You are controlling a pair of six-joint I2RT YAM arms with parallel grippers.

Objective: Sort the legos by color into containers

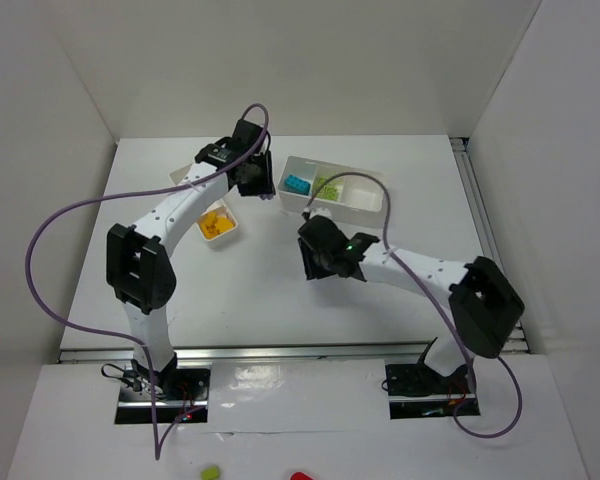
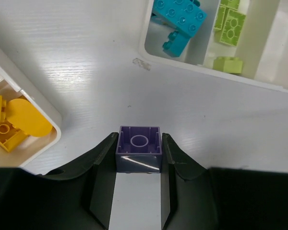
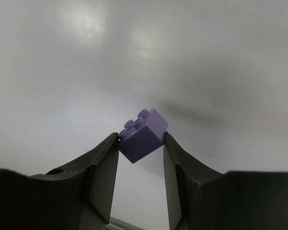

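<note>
Left fingers [image 2: 104, 155] clenched on left brick [image 2: 138, 143], bottom centre of frame: hollow underside faces camera, squarish, no clear long axis. Right fingers [image 3: 102, 165] clamp right brick [image 3: 143, 136], mid-frame: tilted, studs pointing upper left. Teal bricks [image 2: 180, 19] in tray [image 2: 197, 72], upper right.

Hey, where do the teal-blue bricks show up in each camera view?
Top external: teal-blue bricks in the left compartment of the wide white tray, upper centre.
Left wrist: top edge, right of centre, in that tray's corner compartment.
Right wrist: not in view; only a lavender brick in the right tool.
Shared landmark: lime green bricks in the next compartment, in both those views.
</note>
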